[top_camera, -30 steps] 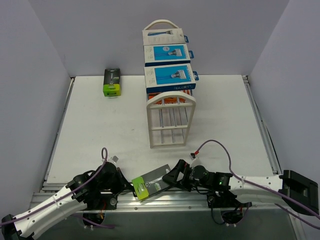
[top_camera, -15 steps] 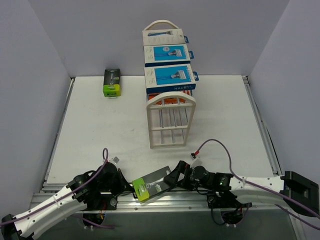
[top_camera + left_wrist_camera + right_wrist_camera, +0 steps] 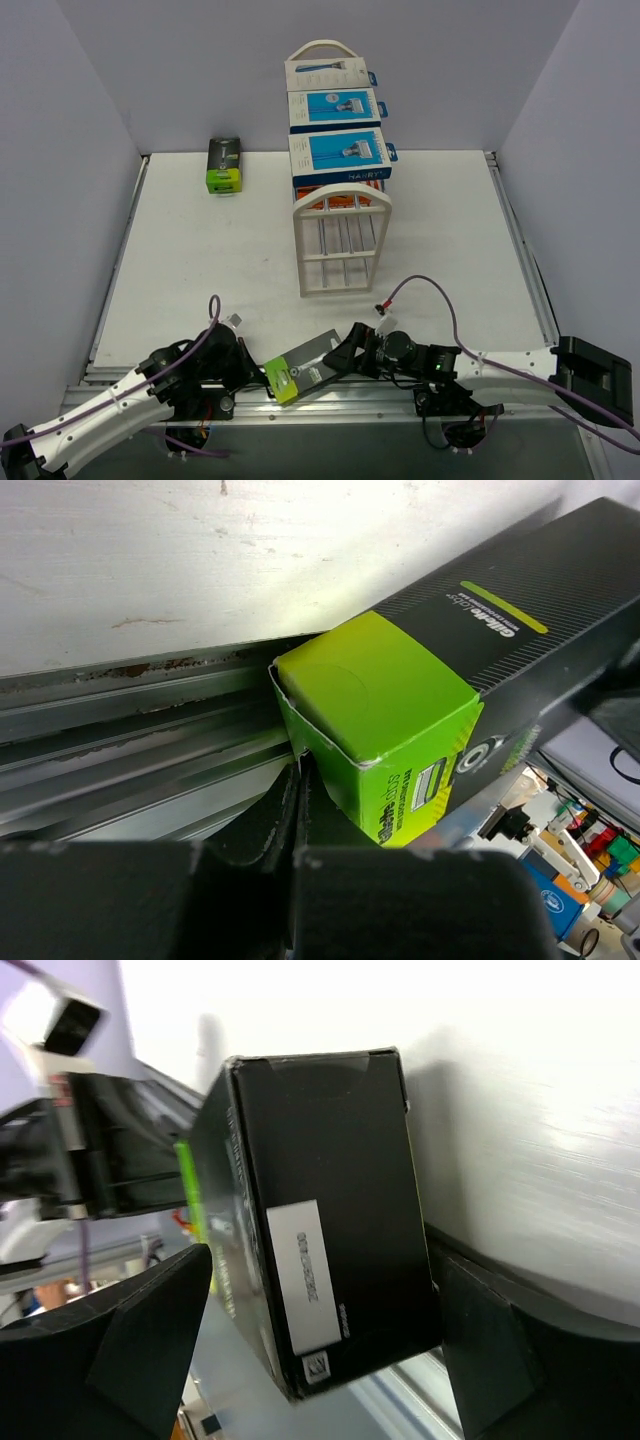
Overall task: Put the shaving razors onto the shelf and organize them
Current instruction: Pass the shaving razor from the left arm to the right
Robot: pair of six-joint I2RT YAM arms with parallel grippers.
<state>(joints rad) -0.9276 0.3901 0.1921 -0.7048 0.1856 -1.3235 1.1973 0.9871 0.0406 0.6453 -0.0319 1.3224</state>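
2 arms meet at the near edge of the bench (image 3: 200, 260), and that is where I have the least room. The black-and-lime razor box (image 3: 303, 367) lies slanted there, its green end hanging over the metal rail (image 3: 380, 400) and its black end pointing back onto the white surface. The left hand (image 3: 256, 374) sits at the green end. In its wrist view the fingers (image 3: 275, 825) are closed together, tips against the lower corner of that end. I cannot tell whether they pinch any of the cardboard.

The right hand (image 3: 345, 358) is at the black end, spread wide, with 1 finger on each side of the box (image 3: 320, 1220). Both fingers sit very near its sides, but I cannot tell whether they press on it.

Between this box and the shelf (image 3: 340, 257) the bench is open. The shelf stands mid-bench, toward the far side, with walls close on the left, right and far sides. It carries 3 blue-and-white boxes (image 3: 335, 107) stacked up its tiers, with orange boxes (image 3: 340, 197) on a lower tier. A 2nd black-and-lime box (image 3: 224, 165) stands at the far left, well apart from the shelf.
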